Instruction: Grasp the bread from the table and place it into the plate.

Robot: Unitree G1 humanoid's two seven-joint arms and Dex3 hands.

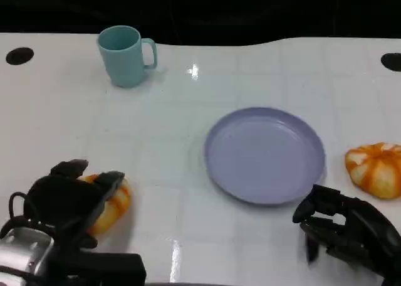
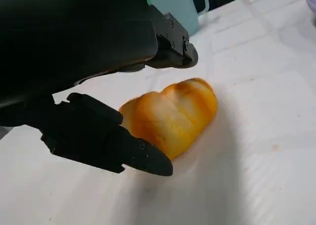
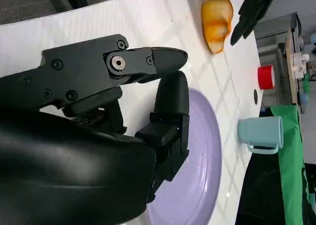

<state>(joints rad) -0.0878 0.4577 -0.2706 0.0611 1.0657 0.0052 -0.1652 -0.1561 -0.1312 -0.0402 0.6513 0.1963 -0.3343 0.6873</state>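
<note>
Black fingers (image 2: 118, 151) of the left hand (image 1: 69, 201) stand apart on either side of the bread (image 2: 170, 116), an orange-glazed loaf lying on the white table (image 1: 156, 148) at the near left. In the left wrist view one finger reaches over the loaf and another lies low beside it; contact cannot be confirmed, and nothing is yet held. The right hand (image 1: 348, 226) hovers at the near right, fingers loosely curled on nothing, just short of the plate (image 1: 313, 173). The lilac plate sits mid-table, well apart from the bread. A second orange bun (image 1: 376, 168) lies beside the plate's right edge; a teal mug (image 1: 125, 55) stands at the far left. For a sound grasp, the fingers should probably close across the loaf's narrow width, near its middle, with light pressure so the soft crust is not crushed.
</note>
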